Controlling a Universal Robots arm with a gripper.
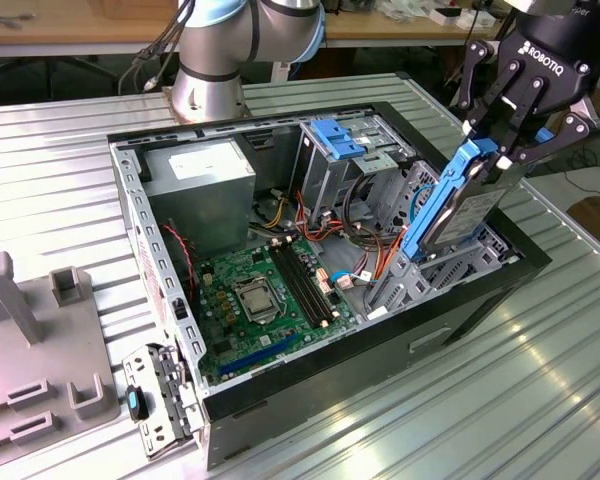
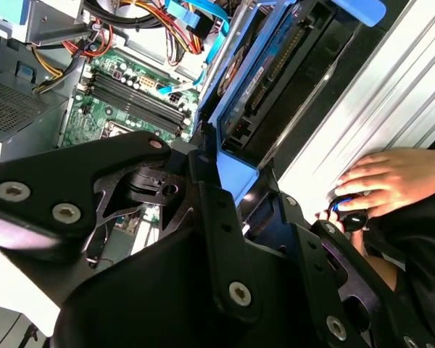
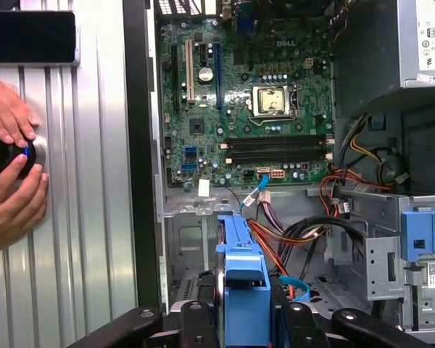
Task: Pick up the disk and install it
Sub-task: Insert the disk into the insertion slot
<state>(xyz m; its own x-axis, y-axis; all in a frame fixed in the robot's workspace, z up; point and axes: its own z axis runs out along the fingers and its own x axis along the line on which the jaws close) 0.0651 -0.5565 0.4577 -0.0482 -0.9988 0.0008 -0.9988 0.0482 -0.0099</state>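
One disk (image 1: 468,215) to seat, and little slack for seating it.

From the exterior view's left:
- Grey fixture (image 1: 30,330) on the ribbed table (image 1: 540,400), well apart from the work.
- Open case (image 1: 130,220), with power supply (image 1: 200,175) in the far corner and motherboard (image 1: 270,300) flat on the floor.
- Blue latch (image 1: 340,135) beyond, and orange and red cables (image 1: 365,215) bunched just beside the drive bay (image 1: 420,270).
- Gripper (image 1: 495,150) further right, clamped on the disk's upper end. Disk tilted, lower end down at the bay, near the black case rim (image 1: 525,262).

Judged as mid-insertion.
- Keep the blue side rails parallel to the bay's guides.
- Feed along the tilt without twisting.
- Ease down slowly enough to feel any jam.
- Watch the cables on the inner side, a likely snag.
- Mind the rim on the outer side, with hardly any room between it and the disk.
- Count on free space above only.
- Note a person's hand (image 3: 14,199) in the first wrist view, on the table outside the case, apart from the bay.
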